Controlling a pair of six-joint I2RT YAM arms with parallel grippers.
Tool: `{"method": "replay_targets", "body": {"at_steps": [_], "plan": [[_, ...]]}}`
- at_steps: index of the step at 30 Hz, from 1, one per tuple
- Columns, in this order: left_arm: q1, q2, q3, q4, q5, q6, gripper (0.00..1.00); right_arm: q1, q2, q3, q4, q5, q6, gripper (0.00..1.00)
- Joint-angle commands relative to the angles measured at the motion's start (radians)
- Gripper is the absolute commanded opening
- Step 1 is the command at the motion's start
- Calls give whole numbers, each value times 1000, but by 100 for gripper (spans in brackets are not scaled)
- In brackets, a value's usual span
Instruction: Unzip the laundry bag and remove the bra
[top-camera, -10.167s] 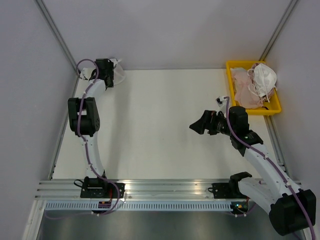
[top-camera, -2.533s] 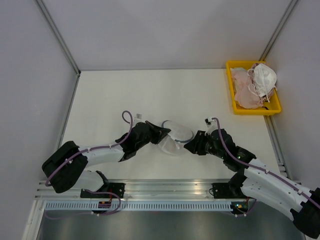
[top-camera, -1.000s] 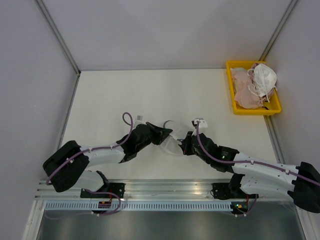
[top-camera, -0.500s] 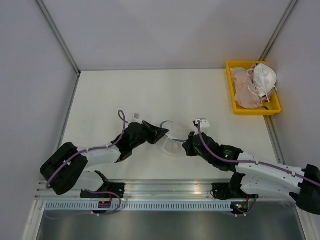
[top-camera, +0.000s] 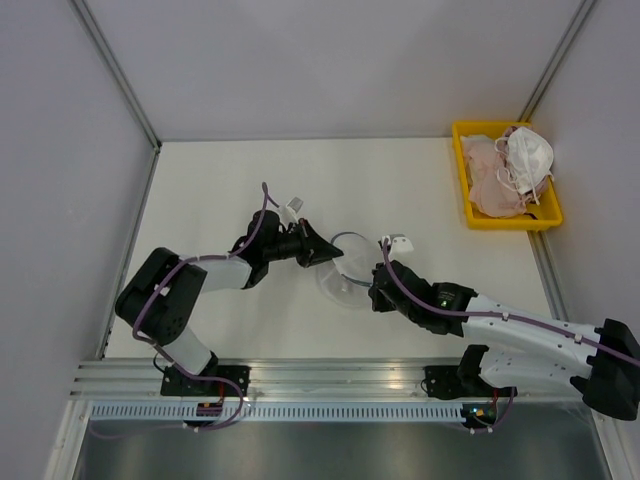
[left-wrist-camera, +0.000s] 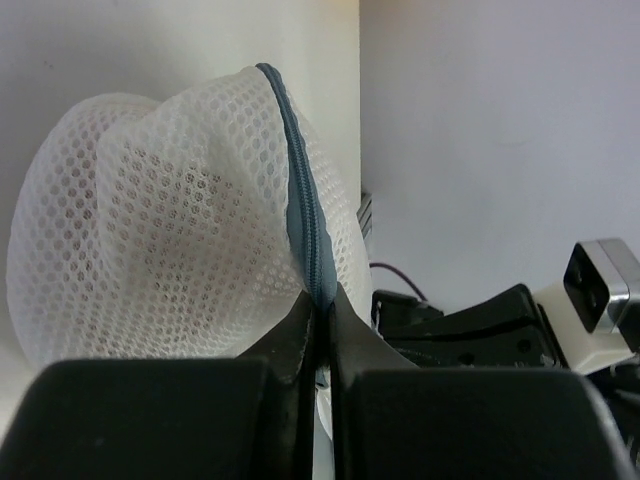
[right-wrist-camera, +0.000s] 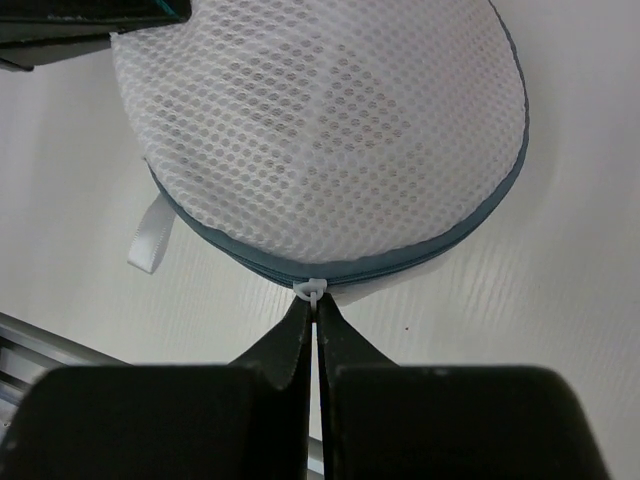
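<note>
The laundry bag (top-camera: 345, 272), a round dome of white mesh with a dark blue-grey zipper round its rim, lies mid-table between both arms. My left gripper (top-camera: 334, 256) is shut on the zipper rim at the bag's far-left side; its fingertips (left-wrist-camera: 318, 300) pinch the zipper band (left-wrist-camera: 303, 215). Shut on the small white zipper pull (right-wrist-camera: 313, 288), my right gripper (top-camera: 373, 293) sits at the near-right rim (right-wrist-camera: 313, 303). The bra is hidden; nothing of it shows through the mesh (left-wrist-camera: 150, 200).
A yellow tray (top-camera: 458, 170) at the back right holds peach-pink garments (top-camera: 485, 178) and a white cupped item (top-camera: 528, 152) with thin straps. A white ribbon loop (right-wrist-camera: 150, 235) hangs from the bag's rim. The metal rail (top-camera: 330, 375) runs along the near edge.
The left arm has swung its elbow toward the back and turned its gripper, still pinching the rim. The bag has shifted slightly. The right gripper stays at the zipper pull.
</note>
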Motion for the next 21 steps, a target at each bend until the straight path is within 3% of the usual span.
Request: {"method": "replay_targets", "body": {"at_steps": [1, 9, 17, 21], "plan": [[51, -2, 43, -23, 140, 194, 2, 3, 3, 47, -80, 37, -27, 0], [138, 52, 125, -133, 293, 326, 2, 3, 4, 62, -150, 54, -41, 0], [150, 150, 263, -249, 497, 451, 2, 3, 43, 85, -190, 90, -47, 0], [169, 162, 312, -323, 511, 496, 3, 3, 54, 93, -193, 101, -53, 0]]}}
